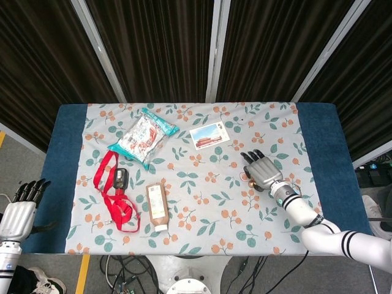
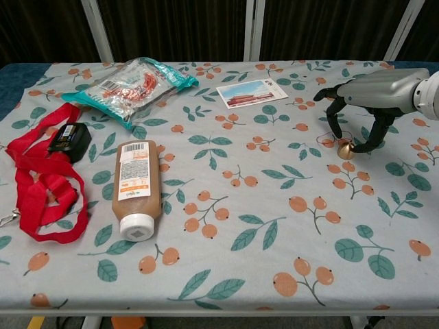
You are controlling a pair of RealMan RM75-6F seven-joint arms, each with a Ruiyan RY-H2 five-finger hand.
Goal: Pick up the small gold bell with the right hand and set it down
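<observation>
The small gold bell (image 2: 346, 150) stands on the floral tablecloth (image 2: 260, 226) at the right side, with a thin wire loop (image 2: 328, 139) lying beside it. My right hand (image 2: 368, 97) arches over it, fingers curved down on either side, the thumb tip close to the bell's right. I cannot tell whether any finger touches it; the bell still rests on the cloth. From the head view the bell (image 1: 250, 182) peeks out just below the fingers of the right hand (image 1: 262, 169). My left hand (image 1: 18, 211) hangs off the table's left edge, fingers spread, holding nothing.
A postcard (image 2: 252, 93) lies behind the bell to the left. A snack bag (image 2: 130, 86), a red lanyard (image 2: 41, 185) with a black device (image 2: 68, 139), and a brown bottle (image 2: 136, 185) lying on its side occupy the left half.
</observation>
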